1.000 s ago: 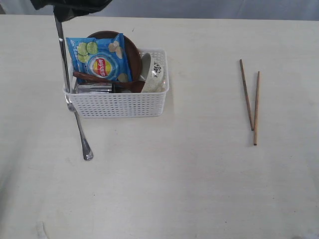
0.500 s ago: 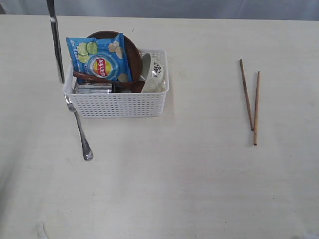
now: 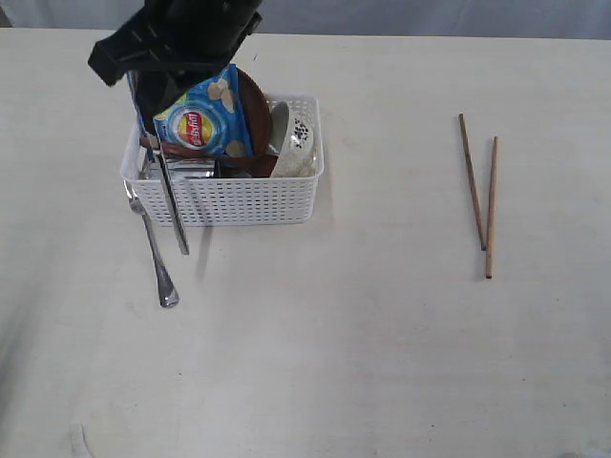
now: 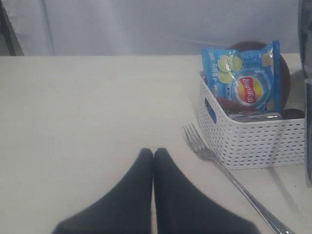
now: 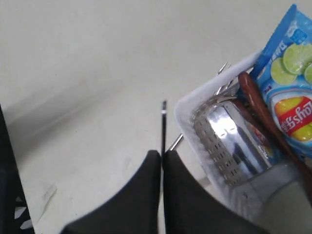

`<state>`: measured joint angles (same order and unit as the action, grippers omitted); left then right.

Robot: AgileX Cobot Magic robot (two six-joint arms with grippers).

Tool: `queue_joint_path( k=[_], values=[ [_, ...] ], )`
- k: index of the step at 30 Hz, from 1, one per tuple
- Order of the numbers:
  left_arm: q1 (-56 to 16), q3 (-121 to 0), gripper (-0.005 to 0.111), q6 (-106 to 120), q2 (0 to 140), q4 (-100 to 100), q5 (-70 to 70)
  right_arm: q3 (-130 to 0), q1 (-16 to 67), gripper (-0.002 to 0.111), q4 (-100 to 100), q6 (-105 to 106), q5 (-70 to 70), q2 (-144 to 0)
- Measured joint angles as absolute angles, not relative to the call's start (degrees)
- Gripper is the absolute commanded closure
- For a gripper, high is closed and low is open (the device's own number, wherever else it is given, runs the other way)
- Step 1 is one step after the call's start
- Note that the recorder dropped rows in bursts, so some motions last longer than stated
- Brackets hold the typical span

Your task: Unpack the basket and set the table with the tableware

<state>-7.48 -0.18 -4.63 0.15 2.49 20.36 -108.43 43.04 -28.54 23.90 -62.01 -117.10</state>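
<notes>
In the exterior view, the right arm (image 3: 181,43) is seen reaching across the middle, above the left end of the basket (image 3: 229,200), which stands on the table (image 3: 382,363). The knife (image 3: 173,200) hangs from the arm nearly upright, its long axis steep and its lower end pointed down at the table in front of the basket. It is just beside the fork (image 3: 153,250), which lies flat with its tines toward the basket. Whether the knife touches the table cannot be told. The chopsticks (image 3: 482,191) are laid close together on the right. In the left wrist view, the left gripper (image 4: 153,152) is held over bare table, its fingers pressed together on nothing, with the basket near. In the right wrist view, the right gripper (image 5: 161,155) is clamped on the knife, seen edge-on beside the basket's corner, where the steel cup (image 5: 231,141) is seen inside.
</notes>
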Motion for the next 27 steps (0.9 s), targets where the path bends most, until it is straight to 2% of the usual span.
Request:
queue_joint_path(
  k=[10, 19, 27],
  values=[
    [-7.5, -0.2, 0.107, -4.6, 0.1, 2.5, 20.4, -108.4, 43.1, 0.109, -17.8, 19.8, -54.8, -121.3],
    [-7.5, -0.2, 0.107, -4.6, 0.1, 2.5, 20.4, -108.4, 42.6, 0.109, 0.0, 11.7, -46.2, -121.3],
    [-7.5, -0.2, 0.107, -4.6, 0.1, 2.5, 20.4, -108.4, 38.3, 0.109, 0.7, 8.7, -44.6, -121.3]
  ],
)
